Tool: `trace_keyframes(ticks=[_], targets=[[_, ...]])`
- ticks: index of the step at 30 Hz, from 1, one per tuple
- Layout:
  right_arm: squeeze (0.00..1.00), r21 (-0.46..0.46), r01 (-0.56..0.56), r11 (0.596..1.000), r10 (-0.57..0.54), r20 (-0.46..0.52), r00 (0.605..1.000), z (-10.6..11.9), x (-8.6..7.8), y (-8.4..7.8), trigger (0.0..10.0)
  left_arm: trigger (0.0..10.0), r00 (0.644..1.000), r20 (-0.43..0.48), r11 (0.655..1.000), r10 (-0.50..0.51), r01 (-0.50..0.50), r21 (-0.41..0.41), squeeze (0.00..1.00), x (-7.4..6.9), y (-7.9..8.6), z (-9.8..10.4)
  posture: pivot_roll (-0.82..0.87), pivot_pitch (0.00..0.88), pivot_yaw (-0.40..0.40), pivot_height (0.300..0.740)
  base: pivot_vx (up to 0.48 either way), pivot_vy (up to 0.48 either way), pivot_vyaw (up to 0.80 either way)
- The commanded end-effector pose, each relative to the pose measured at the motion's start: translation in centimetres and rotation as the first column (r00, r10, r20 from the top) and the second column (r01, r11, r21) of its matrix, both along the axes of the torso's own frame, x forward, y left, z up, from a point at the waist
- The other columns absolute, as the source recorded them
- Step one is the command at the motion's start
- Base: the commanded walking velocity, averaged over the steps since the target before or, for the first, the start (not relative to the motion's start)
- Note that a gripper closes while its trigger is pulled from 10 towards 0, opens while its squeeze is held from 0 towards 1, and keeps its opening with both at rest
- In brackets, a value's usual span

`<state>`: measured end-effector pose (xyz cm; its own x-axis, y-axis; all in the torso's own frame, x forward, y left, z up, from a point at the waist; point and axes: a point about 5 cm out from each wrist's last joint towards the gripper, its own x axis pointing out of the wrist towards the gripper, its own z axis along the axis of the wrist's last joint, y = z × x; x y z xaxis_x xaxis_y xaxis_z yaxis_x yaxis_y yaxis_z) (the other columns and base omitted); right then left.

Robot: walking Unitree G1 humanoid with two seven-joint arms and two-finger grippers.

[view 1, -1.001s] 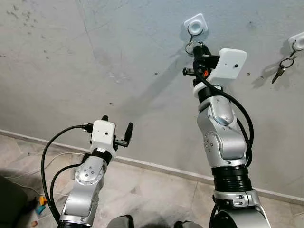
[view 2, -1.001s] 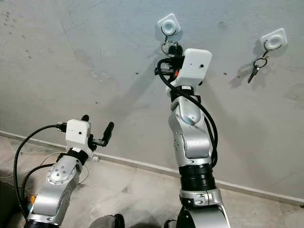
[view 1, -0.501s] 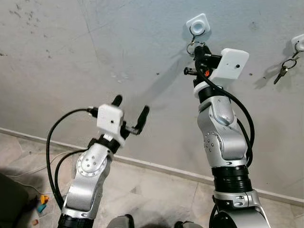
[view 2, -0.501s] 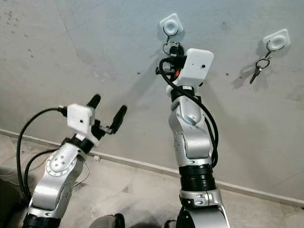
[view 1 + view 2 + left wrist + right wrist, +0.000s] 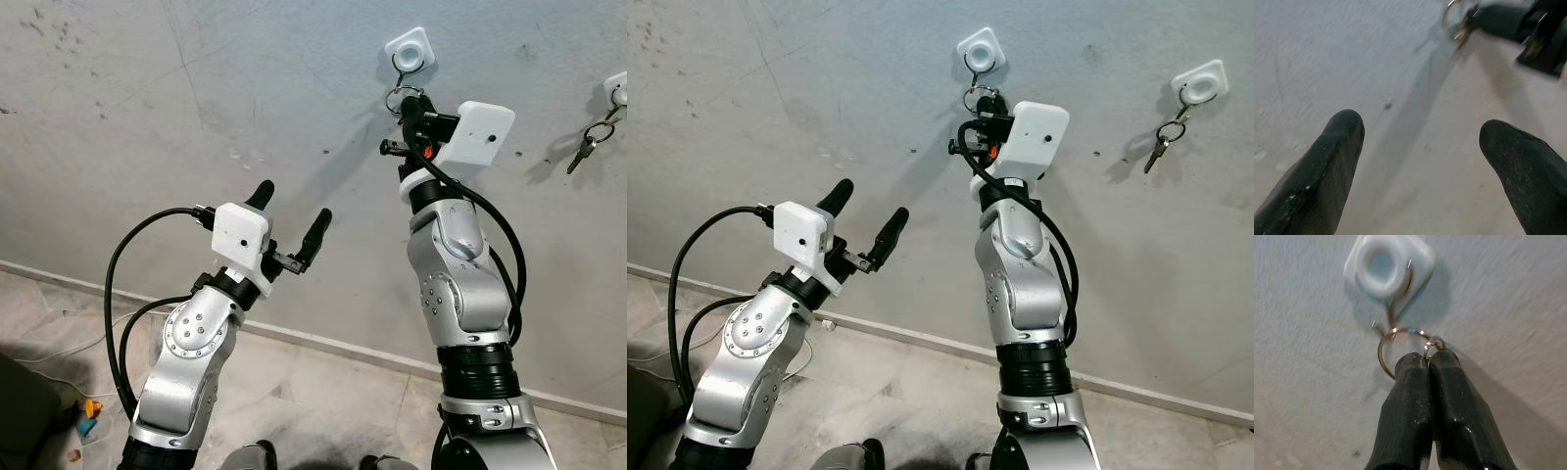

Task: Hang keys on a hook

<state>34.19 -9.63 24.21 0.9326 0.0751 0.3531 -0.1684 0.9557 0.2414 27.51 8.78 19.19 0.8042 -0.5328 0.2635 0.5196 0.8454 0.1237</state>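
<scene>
A white wall hook [image 5: 407, 47] with a wire loop is fixed high on the grey wall. My right gripper [image 5: 1427, 356] is raised just under it, shut on a metal key ring [image 5: 1387, 348]. The ring touches the lower end of the hook's wire [image 5: 1396, 301]; whether it hangs on the wire I cannot tell. The keys themselves are hidden between the fingers. My left gripper [image 5: 293, 203] is lifted at mid height to the left, open and holding nothing, pointing up toward the hook.
A second white hook [image 5: 1199, 81] at the far right carries another bunch of keys [image 5: 1161, 143]. A baseboard [image 5: 323, 343] runs along the foot of the wall. Cables and small coloured bits [image 5: 86, 416] lie on the tiled floor at left.
My left arm has risen and swung right toward the wall, its gripper staying open. The right gripper has held its place under the hook.
</scene>
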Motion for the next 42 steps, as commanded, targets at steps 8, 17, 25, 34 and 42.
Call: trace_keyframes(ticks=[8, 17, 25, 34, 42], targets=[[0.00, -0.006, 0.002, 1.000, -0.003, -0.239, 0.971, -5.2, 0.1, -0.4, 10.0, 10.0, 0.998, 0.038, 0.998, -0.058, 0.056, 0.042, 0.00, -0.3, -0.6, 1.1, 0.08, 0.154, 0.054, 0.740, 0.000, 0.000, 0.00], [1.00, -0.013, -0.016, 1.000, 0.012, -0.238, 0.971, -5.5, -0.1, -0.2, 10.0, 10.0, 0.998, 0.035, 0.997, -0.060, 0.059, 0.046, 0.00, -0.3, -0.7, 1.1, 0.08, 0.154, 0.058, 0.740, 0.000, 0.000, 0.00], [1.00, -0.042, -0.039, 0.998, 0.027, -0.255, 0.967, -6.4, -0.4, 0.1, 10.0, 10.0, 0.997, 0.040, 0.997, -0.065, 0.063, 0.051, 0.00, -0.3, -0.8, 1.2, 0.08, 0.152, 0.059, 0.740, 0.000, 0.000, 0.00], [1.00, -0.177, -0.081, 0.981, 0.027, -0.286, 0.958, -8.9, -1.4, -0.3, 10.0, 10.0, 0.998, 0.035, 0.997, -0.055, 0.053, 0.054, 0.00, -0.3, -0.6, 1.0, 0.08, 0.155, 0.054, 0.740, 0.000, 0.000, 0.00], [1.00, -0.397, -0.137, 0.908, -0.003, -0.333, 0.943, -13.7, -3.6, -1.7, 10.0, 10.0, 0.999, -0.034, 0.997, -0.005, 0.008, 0.075, 0.00, -0.5, 0.4, -1.5, 0.08, 0.159, 0.041, 0.740, 0.000, 0.000, 0.00]])
